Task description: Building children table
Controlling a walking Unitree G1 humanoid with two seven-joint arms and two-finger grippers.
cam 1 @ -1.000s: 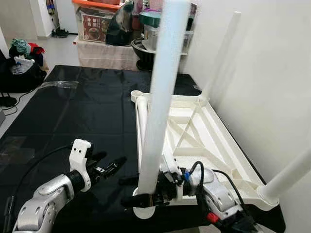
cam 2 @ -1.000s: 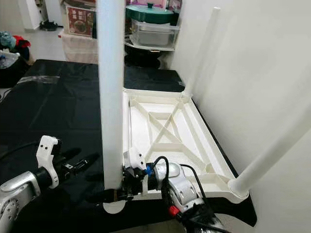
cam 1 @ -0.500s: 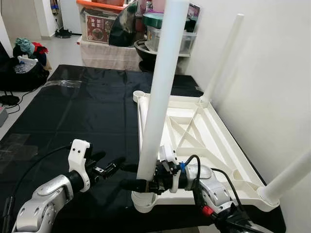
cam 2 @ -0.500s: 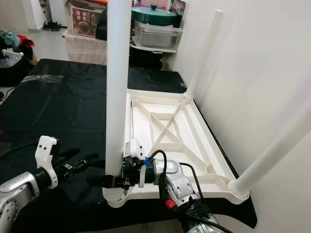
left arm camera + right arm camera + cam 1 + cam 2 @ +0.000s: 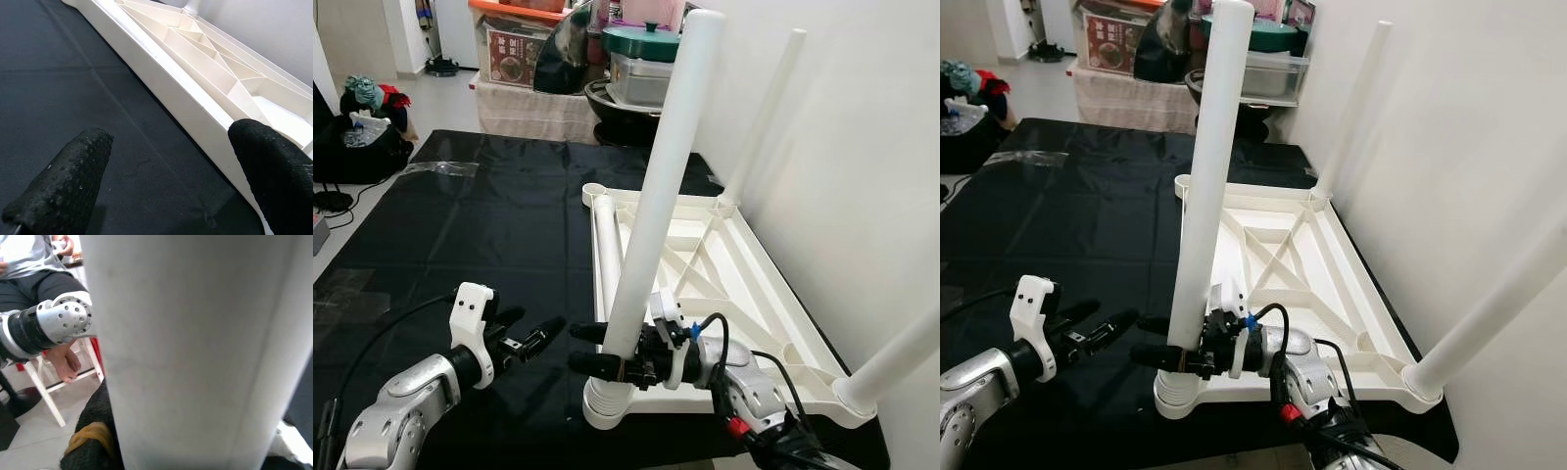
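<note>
A white children's tabletop [image 5: 724, 284] lies upside down on the black cloth [image 5: 489, 235]. Two white legs stand in its right-hand corners, the far leg [image 5: 764, 117] and the near leg [image 5: 891, 362]. A third leg [image 5: 658, 206] stands in the near-left corner socket [image 5: 605, 403], leaning right at the top. My right gripper [image 5: 587, 350] is shut on it low down, and the leg [image 5: 195, 347] shows up close in the right wrist view. A fourth leg [image 5: 604, 245] lies inside the top's left rim. My left gripper [image 5: 536, 328] hovers open just left of the socket, fingers [image 5: 63, 181] apart.
The far-left corner socket [image 5: 593, 192] holds nothing. A white wall [image 5: 862, 147] runs close along the right. Storage boxes and pots [image 5: 641, 59] stand behind the cloth, a black bag [image 5: 357, 147] at far left. A seated person [image 5: 29, 264] appears behind my left arm.
The held leg still stands in the near-left socket and now leans further to the right at its top. My right gripper stayed on it; the left gripper barely moved.
</note>
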